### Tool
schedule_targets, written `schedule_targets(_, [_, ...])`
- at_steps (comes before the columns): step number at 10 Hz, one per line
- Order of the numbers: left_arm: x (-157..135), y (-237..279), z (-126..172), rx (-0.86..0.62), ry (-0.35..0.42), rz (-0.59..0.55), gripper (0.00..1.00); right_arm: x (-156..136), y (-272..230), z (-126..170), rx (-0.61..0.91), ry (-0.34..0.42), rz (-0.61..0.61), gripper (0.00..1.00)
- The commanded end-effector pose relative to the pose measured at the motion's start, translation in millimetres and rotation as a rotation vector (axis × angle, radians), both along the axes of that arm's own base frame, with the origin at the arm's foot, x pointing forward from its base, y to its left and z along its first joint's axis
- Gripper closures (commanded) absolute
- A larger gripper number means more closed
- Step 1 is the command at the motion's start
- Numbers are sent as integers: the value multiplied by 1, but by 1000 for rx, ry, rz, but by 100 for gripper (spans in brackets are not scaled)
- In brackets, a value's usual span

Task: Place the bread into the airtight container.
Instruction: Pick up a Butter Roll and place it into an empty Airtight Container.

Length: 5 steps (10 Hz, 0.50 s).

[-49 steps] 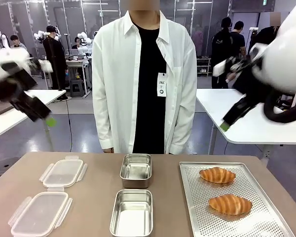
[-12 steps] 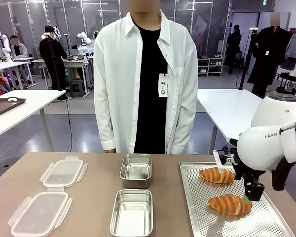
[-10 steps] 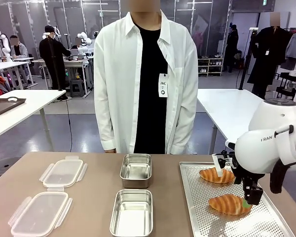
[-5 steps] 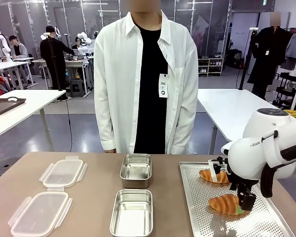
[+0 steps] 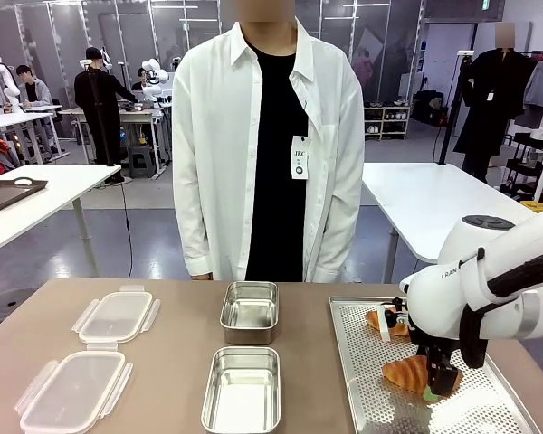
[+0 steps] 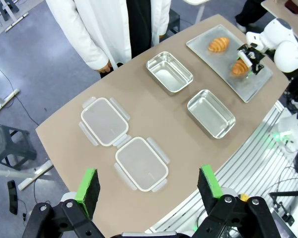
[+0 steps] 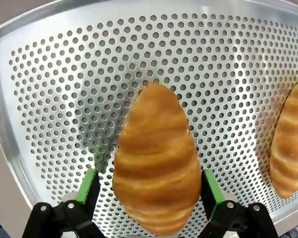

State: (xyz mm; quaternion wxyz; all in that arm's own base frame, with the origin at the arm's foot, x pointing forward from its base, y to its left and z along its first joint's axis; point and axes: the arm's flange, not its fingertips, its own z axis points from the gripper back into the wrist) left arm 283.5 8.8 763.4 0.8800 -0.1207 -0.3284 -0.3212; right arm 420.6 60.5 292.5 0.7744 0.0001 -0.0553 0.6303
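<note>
Two pieces of bread are seen on the tray (image 5: 362, 398). The nearer piece (image 7: 156, 158) is straddled by the right gripper (image 7: 149, 181), its jaws spread, with a gap at one pad. The left gripper (image 6: 146, 181) is held open, well apart from the tray.

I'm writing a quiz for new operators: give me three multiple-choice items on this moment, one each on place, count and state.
1. The two steel containers are: A lidded; B stacked; C open and empty.
2. How many clear lids lie on the table? A two; B one; C four.
3. Where is the bread between the right gripper's fingers? A in a container; B on the perforated tray; C on a lid.
Key: 1 C, bare steel floors show; 2 A, both lie left; 3 B, tray holes surround it.
</note>
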Motion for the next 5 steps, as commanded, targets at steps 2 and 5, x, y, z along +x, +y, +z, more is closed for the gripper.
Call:
schedule_targets(2, [0, 0, 1, 14, -5, -11, 0, 7, 0, -3, 14, -17, -22, 19])
schedule_targets(5, [0, 0, 1, 14, -5, -11, 0, 8, 3, 0, 2, -16, -22, 53])
